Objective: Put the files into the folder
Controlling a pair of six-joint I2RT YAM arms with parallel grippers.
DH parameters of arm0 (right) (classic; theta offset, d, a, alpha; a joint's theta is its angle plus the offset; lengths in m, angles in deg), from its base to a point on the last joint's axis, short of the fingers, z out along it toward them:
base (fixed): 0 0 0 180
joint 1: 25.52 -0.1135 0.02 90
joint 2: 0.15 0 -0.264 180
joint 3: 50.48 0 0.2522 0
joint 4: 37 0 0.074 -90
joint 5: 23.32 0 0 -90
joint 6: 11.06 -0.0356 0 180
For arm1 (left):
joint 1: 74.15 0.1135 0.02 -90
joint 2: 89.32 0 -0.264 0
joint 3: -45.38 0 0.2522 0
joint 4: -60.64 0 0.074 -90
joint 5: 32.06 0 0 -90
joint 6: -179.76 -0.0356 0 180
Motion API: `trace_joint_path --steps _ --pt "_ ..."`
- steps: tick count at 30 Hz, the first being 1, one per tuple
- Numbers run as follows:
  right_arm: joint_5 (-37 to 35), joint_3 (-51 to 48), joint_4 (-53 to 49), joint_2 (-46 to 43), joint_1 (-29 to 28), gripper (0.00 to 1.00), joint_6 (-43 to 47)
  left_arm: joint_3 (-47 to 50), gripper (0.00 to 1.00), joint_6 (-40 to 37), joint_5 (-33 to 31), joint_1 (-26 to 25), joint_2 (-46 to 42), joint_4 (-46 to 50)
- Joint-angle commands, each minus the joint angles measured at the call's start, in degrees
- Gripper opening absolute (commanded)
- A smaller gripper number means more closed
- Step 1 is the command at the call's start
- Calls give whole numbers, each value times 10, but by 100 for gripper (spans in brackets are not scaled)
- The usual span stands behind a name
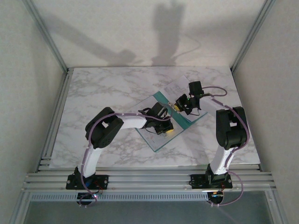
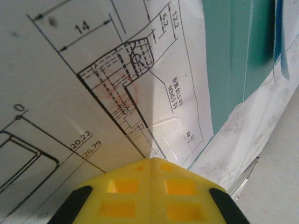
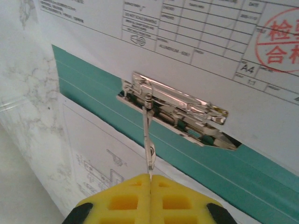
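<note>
The teal folder [image 1: 161, 140] lies open at an angle mid-table, its teal inside [image 3: 224, 163] bearing a metal spring clip [image 3: 177, 109]. My right gripper [image 3: 150, 176] is shut on the clip's thin lever [image 3: 148, 135], which stands raised; from above this gripper [image 1: 176, 106] sits over the folder's spine. One file, with a title block and red stamp [image 3: 210, 46], lies beyond the clip. Another file, a dimensioned drawing [image 2: 93, 93], lies on the folder under my left gripper [image 2: 152, 161], whose jaws are shut, tips at the sheet. A blue strip [image 2: 280, 37] shows at the far right.
The marble table [image 1: 103, 93] spreads left and behind the folder. Metal frame posts [image 1: 49, 39] and white walls close in the sides and back. A clear plastic edge [image 2: 247, 172] borders the folder near my left gripper [image 1: 164, 128].
</note>
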Motion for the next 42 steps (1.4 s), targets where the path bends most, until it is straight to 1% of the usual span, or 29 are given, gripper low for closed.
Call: trace_joint_path --steps 1,4,9,14,20,24,36,42 --pt "-27 -39 -17 -14 6 0 38 41 1 20 -20 6 1 42" --pt "-33 -69 0 -22 12 0 51 53 1 28 -20 8 -4 35" --pt "-46 -128 58 -31 14 0 61 68 1 39 -19 10 -10 24" --pt "-76 -183 115 -41 16 0 59 72 1 41 -19 10 -14 23" --pt "-91 -216 176 -44 21 0 42 81 1 40 -19 10 -18 24" --pt "-103 -227 199 -40 23 0 33 88 1 40 -19 11 -22 24" --pt "-129 -218 193 -30 25 0 31 108 1 40 -22 11 -33 23" --pt "-142 -205 169 -18 25 0 37 105 1 40 -21 11 -29 22"
